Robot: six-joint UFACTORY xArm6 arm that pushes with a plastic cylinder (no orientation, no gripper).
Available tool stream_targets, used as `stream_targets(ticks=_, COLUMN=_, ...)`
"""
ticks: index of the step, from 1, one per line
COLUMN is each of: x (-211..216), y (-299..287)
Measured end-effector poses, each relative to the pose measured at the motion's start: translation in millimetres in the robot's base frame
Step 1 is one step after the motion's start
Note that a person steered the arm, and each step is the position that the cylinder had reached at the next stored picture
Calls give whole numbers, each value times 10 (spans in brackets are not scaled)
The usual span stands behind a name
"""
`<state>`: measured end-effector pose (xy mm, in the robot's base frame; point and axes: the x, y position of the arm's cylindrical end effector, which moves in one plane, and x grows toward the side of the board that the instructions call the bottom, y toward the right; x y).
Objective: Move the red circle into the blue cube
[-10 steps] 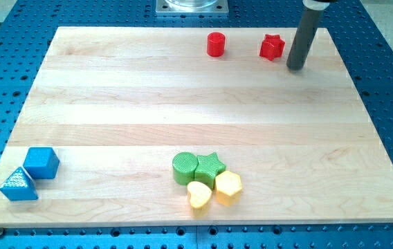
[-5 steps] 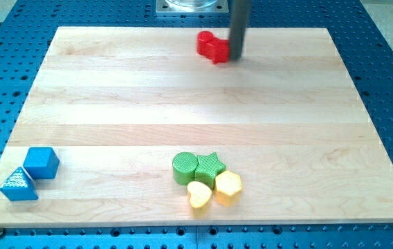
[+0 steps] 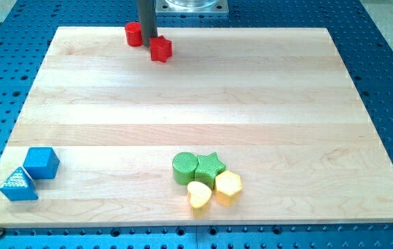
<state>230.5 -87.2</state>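
Observation:
The red circle (image 3: pixel 134 34) sits near the board's top edge, left of centre. My tip (image 3: pixel 148 43) stands just to its right, between it and a red star (image 3: pixel 160 49), touching or nearly touching both. The blue cube (image 3: pixel 42 163) lies far away at the view's bottom left, against a blue triangle (image 3: pixel 19 185).
A green circle (image 3: pixel 184 168), green star (image 3: pixel 209 167), yellow heart (image 3: pixel 198 195) and yellow hexagon (image 3: pixel 228 187) cluster at the bottom centre. The wooden board (image 3: pixel 321 124) lies on a blue perforated table. A metal base (image 3: pixel 191 5) sits above the top edge.
My tip swept left along the top of the board, from the far right. It pushed the red star and the red circle leftward; the circle now lies left of the tip.

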Motion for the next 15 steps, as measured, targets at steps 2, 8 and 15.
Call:
stream_targets(ticks=2, x=-113, y=-722)
stream_targets(ticks=8, x=1659, y=-949)
stream_targets(ticks=15, x=1769, y=-977)
